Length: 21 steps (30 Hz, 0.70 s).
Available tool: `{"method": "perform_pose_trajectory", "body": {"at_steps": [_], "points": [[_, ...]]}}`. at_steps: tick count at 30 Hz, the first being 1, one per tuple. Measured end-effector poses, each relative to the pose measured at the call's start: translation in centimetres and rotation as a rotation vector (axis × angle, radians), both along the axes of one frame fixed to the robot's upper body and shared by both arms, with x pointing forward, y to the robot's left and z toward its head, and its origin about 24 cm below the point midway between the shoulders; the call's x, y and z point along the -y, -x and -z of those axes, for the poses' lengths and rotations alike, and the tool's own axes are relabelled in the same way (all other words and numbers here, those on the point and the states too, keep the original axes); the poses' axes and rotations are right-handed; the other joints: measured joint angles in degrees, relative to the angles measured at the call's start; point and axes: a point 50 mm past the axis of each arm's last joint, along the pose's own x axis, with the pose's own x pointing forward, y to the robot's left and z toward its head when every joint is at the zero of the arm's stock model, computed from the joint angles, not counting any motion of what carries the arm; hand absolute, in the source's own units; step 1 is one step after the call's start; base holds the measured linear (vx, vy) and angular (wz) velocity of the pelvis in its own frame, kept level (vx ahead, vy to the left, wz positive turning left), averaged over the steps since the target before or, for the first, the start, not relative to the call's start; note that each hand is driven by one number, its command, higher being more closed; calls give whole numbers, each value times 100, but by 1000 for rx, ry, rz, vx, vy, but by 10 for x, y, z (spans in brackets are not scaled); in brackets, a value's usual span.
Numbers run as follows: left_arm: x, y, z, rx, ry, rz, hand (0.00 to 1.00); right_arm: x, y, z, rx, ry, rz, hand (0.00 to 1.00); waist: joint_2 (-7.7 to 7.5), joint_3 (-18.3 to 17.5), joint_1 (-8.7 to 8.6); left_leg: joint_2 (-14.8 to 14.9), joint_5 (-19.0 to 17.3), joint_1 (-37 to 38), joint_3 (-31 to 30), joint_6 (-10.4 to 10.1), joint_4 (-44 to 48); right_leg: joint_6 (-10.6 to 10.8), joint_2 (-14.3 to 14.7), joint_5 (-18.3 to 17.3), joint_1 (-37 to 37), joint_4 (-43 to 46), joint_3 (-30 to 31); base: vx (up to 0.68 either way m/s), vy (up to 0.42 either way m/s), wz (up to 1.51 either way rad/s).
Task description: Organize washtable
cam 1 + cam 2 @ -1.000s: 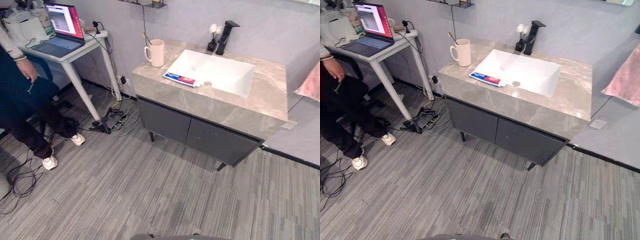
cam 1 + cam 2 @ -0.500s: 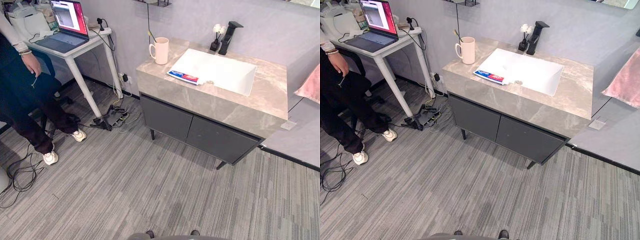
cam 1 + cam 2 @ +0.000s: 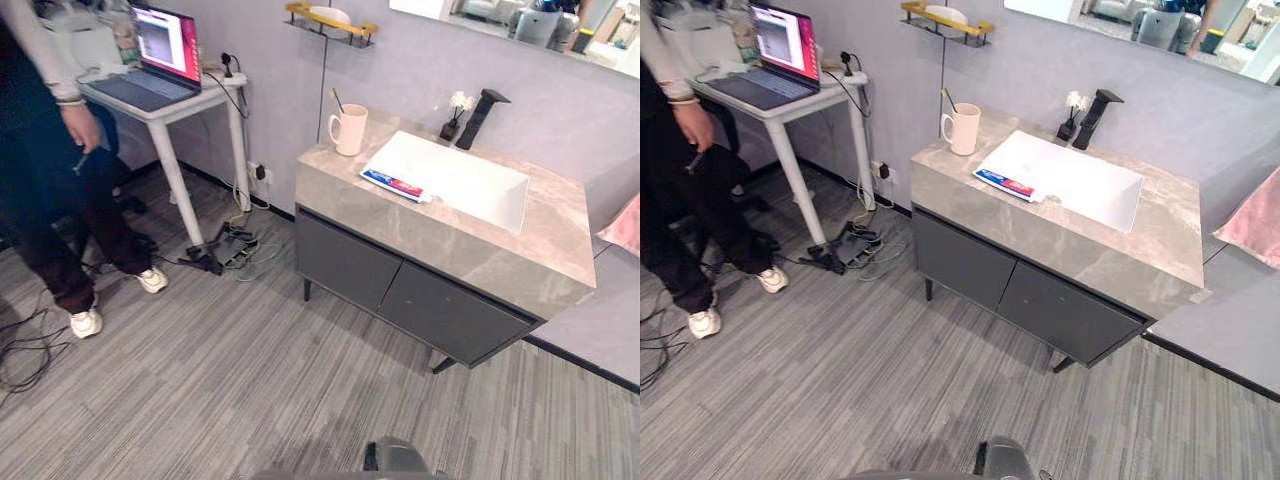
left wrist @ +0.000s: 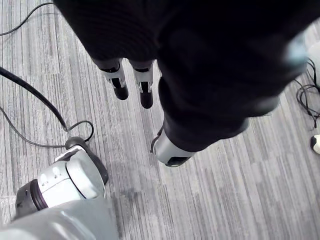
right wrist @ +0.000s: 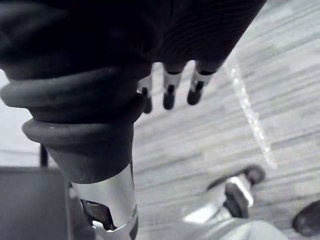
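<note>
Toothpaste tube (image 3: pixel 396 185) lies loose on the worktop (image 3: pixel 455 250) at 9 o'clock of the sink (image 3: pixel 470 185). The mug (image 3: pixel 349 130) with toothbrush (image 3: pixel 335 99) stands at 10 o'clock and is its likely destination. Left hand (image 4: pixel 145 87) and right hand (image 5: pixel 169 87) hang spread and empty over the grey striped floor (image 3: pixel 250 380), since the washtable (image 3: pixel 400 290) stands well apart at 1 o'clock.

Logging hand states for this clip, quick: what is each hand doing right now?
Left hand: open, fingers straight, holding nothing.
Right hand: open, fingers straight, holding nothing.
</note>
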Motion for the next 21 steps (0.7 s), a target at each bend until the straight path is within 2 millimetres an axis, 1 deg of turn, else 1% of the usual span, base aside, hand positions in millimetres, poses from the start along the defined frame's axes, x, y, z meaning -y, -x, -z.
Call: {"method": "perform_pose_trajectory", "body": {"at_steps": [1, 2, 3, 4, 5, 6, 7, 8, 9, 10, 11, 12, 13, 14, 15, 16, 17, 18, 19, 20, 21], "points": [[2, -3, 0, 5, 3, 11, 0, 0, 3, 1, -12, -5, 19, 0, 47, 29, -31, 38, -25, 350, -17, 8, -375, -140, 69, 204, -32, -968, -564, 509, -34, 15], [3, -4, 1, 7, 6, 13, 0, 0, 5, 1, -17, -9, 27, 0, 78, 32, -33, 44, -27, 535, -29, 2, -562, -202, 66, 328, -19, -1310, -740, 576, -44, 21], [6, -5, 1, 9, 11, 18, 0, 0, 7, 1, -19, -8, 43, 0, 158, 34, -44, 74, -46, 790, -81, -26, -752, -383, 44, 570, -30, -1600, -902, 649, -54, 45], [14, -3, 3, 0, 38, 30, 0, 8, 10, 0, -18, 12, 66, 0, 399, -91, -183, 228, -83, 993, -270, -119, -748, -947, 106, 662, 52, -1329, -1055, 831, -80, 48], [23, -11, 4, 25, 65, 35, 0, 15, 8, -2, -9, 36, 54, 0, 569, -190, -200, 379, -26, 807, -352, -241, -170, -1022, 156, 357, 146, -1169, -1181, 722, -81, 45], [26, -17, 4, 44, 75, 36, 0, 16, 5, -3, 1, 41, 51, 0, 632, -197, -193, 362, 30, 660, -404, -403, 287, -1072, 182, 247, 207, -1147, -1210, 731, -91, 15], [34, -30, 4, 81, 90, 37, 0, 23, 2, -5, 15, 69, 40, 0, 785, -169, -159, 354, 341, 242, -438, -922, 1434, -1062, 327, 78, 505, -1294, -1212, 849, -90, -12], [34, -32, 4, 92, 93, 42, 0, 26, 1, -7, 18, 81, 39, 0, 875, -114, -156, 398, 838, -191, -498, -1681, 2749, -1049, 567, 4, 960, -1623, -1083, 841, -74, -34], [34, -33, 4, 98, 93, 41, 0, 27, 1, -7, 16, 84, 39, 0, 902, -95, -156, 435, 908, -381, -491, -1836, 3379, -1052, 694, 3, 1202, -1777, -997, 689, -37, -66], [31, -37, 2, 119, 85, 45, 0, 26, 0, -7, 18, 78, 35, 0, 928, -63, -166, 430, 940, -619, -416, -1894, 4324, -1058, 843, -1, 1714, -2042, -837, 512, -11, -58], [29, -40, 1, 131, 77, 50, 0, 24, -1, -6, 19, 75, 24, 0, 859, -18, -168, 429, 937, -763, -343, -1891, 4653, -1058, 877, -1, 1963, -2177, -728, 475, -6, -69], [27, -45, 0, 152, 65, 64, 0, 21, -3, -6, 19, 68, -2, 0, 732, 44, -163, 473, 920, -1065, -178, -1860, 5064, -1056, 911, 0, 2456, -2425, -493, 608, 13, -80], [25, -48, -2, 169, 53, 59, 0, 18, -11, -6, 37, 63, -32, 0, 641, 46, -133, 631, 820, -1394, -27, -1684, 5239, -1053, 936, 2, 2790, -2614, -209, 442, 42, -90], [24, -49, -2, 175, 51, 52, 0, 16, -17, -7, 52, 61, -46, 0, 623, 49, -124, 723, 716, -1572, 13, -1503, 5236, -1053, 938, 2, 2897, -2662, -68, 471, 107, -118], [22, -50, -3, 182, 47, 41, 0, 13, -29, -8, 81, 54, -72, 0, 603, 50, -81, 894, 513, -1891, 34, -1155, 5016, -1051, 930, 3, 3051, -2703, 285, 339, 183, -143], [22, -51, -3, 182, 46, 43, 0, 6, -43, -9, 112, 40, -106, 0, 597, 58, 11, 998, 333, -2123, -45, -866, 4548, -1018, 886, 0, 3169, -2707, 609, 328, 214, -148], [22, -51, -3, 183, 45, 44, 0, 5, -47, -10, 126, 40, -119, 0, 580, 57, 33, 1017, 276, -2220, -158, -777, 4250, -917, 835, -30, 3222, -2692, 743, 338, 265, -144], [22, -50, -3, 177, 45, 47, 0, 2, -54, -11, 150, 42, -128, 0, 548, 74, 75, 1024, 254, -2308, -353, -772, 3481, -642, 718, -140, 3328, -2593, 1016, 336, 308, -128], [25, -47, -2, 170, 51, 50, 0, 4, -54, -13, 162, 57, -122, 0, 619, 53, 130, 1129, 516, -2208, -588, -827, 2419, -297, 679, -352, 3349, -2385, 1241, 321, 326, -127], [28, -44, -1, 161, 60, 54, 0, 7, -52, -14, 164, 68, -118, 0, 730, 22, 167, 1203, 561, -2160, -724, -1102, 2072, -178, 720, -475, 3363, -2271, 1345, 313, 368, -118], [25, -39, 0, 148, 60, 41, 0, 6, -52, -13, 161, 64, -119, 0, 728, -44, 160, 1107, 186, -1956, -711, -1188, 2019, -124, 583, -597, 3285, -2154, 1541, 297, 379, -78]]}}
